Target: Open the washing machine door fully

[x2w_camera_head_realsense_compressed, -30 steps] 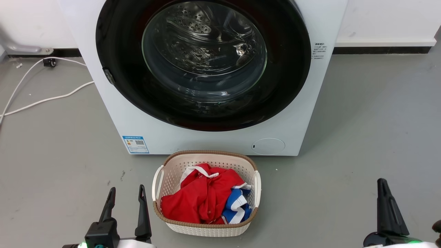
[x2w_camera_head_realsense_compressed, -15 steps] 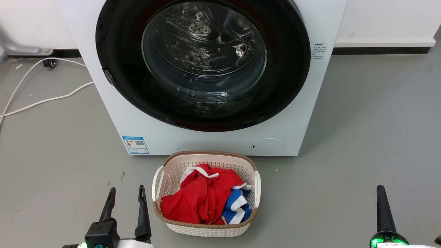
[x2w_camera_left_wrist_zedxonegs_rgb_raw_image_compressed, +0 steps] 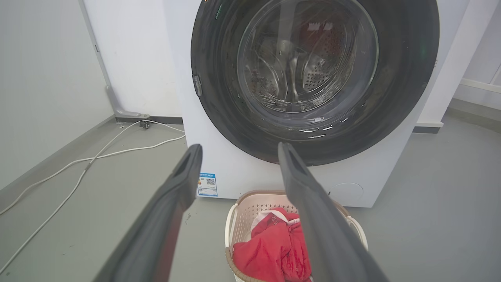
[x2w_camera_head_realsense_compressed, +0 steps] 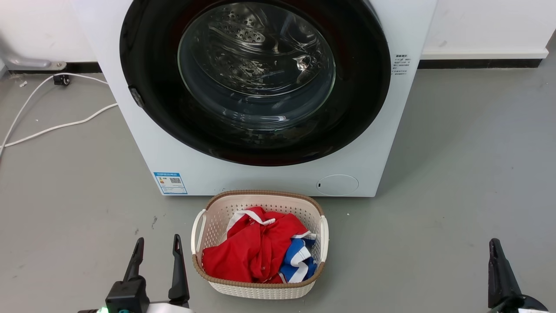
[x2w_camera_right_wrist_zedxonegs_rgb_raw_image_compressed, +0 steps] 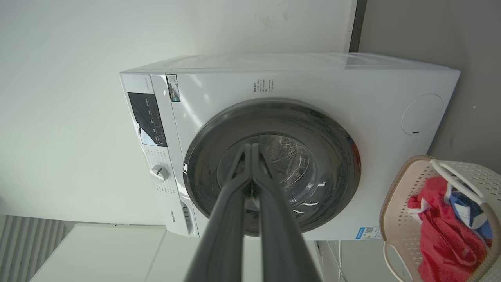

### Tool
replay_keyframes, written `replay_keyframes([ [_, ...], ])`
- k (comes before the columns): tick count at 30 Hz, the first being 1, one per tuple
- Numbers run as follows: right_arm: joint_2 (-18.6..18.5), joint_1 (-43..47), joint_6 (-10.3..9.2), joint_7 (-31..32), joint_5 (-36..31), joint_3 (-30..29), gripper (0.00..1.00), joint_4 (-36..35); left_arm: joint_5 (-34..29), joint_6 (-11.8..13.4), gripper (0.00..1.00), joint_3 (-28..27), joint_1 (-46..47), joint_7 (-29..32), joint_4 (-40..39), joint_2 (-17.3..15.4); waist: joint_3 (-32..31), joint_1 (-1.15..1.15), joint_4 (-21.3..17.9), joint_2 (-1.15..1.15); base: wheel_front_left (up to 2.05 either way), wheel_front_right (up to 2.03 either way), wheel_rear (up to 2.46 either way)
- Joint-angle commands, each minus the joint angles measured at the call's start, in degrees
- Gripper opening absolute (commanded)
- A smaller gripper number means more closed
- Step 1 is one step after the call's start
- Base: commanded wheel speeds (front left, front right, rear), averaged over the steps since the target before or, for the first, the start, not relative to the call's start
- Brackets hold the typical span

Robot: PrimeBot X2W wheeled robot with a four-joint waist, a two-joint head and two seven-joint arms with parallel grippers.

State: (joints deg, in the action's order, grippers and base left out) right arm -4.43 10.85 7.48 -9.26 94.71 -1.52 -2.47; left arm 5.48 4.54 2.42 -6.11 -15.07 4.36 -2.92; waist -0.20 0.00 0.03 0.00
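A washing machine stands on the floor before a wall, its door lying flat against its front and facing the robot. A laundry basket sits on the floor just before the machine, below the door, with clothes heaped in it. A sticker sits low on the machine's front at the left, a round cap low at the right. Cables trail across the floor left of the machine, back toward the wall. The left gripper hangs just beside the basket's left side; the right gripper hangs well apart, off the basket's right.
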Motion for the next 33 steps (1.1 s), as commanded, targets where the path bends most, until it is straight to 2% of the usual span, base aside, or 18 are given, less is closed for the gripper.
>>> replay_keyframes([
  [1, 0.0, 0.6, 0.03, 1.1, 0.8, -0.5, 0.00, -0.2, 0.0, 0.1, 1.00, 0.0, -0.3, -0.2, 0.0, 0.0, 0.0, 0.00, 0.1, 0.00, 0.00, 0.00, 0.00],
  [6, 0.5, 1.0, 0.03, 7.1, 2.9, -2.3, 0.00, -0.2, 0.1, 0.1, 1.00, 0.0, -0.3, -0.2, 0.2, 0.0, 0.1, 0.00, 0.2, 0.00, 0.00, 0.00, 0.00],
  [11, 1.1, 1.1, 0.03, 9.7, 2.5, -3.7, 0.00, 0.2, 0.0, 0.2, 1.00, 0.0, -0.3, -0.2, 0.1, 0.0, 0.1, 0.00, 0.4, 0.00, 0.00, 0.00, 0.00],
  [27, 1.6, 0.3, 0.03, 10.8, 0.9, -3.9, 0.00, 0.7, -0.9, 0.7, 1.00, -0.3, -0.5, -0.2, -0.1, 0.0, 0.4, 0.00, 0.4, 0.00, 0.00, 0.00, 0.00],
  [33, 1.5, -3.0, 0.03, 11.2, -0.1, -6.4, 0.00, 0.3, -1.4, 1.1, 1.00, -0.2, 0.1, -0.2, -0.3, 0.0, 1.0, 0.00, 0.6, 0.00, 0.00, 0.00, 0.00],
])
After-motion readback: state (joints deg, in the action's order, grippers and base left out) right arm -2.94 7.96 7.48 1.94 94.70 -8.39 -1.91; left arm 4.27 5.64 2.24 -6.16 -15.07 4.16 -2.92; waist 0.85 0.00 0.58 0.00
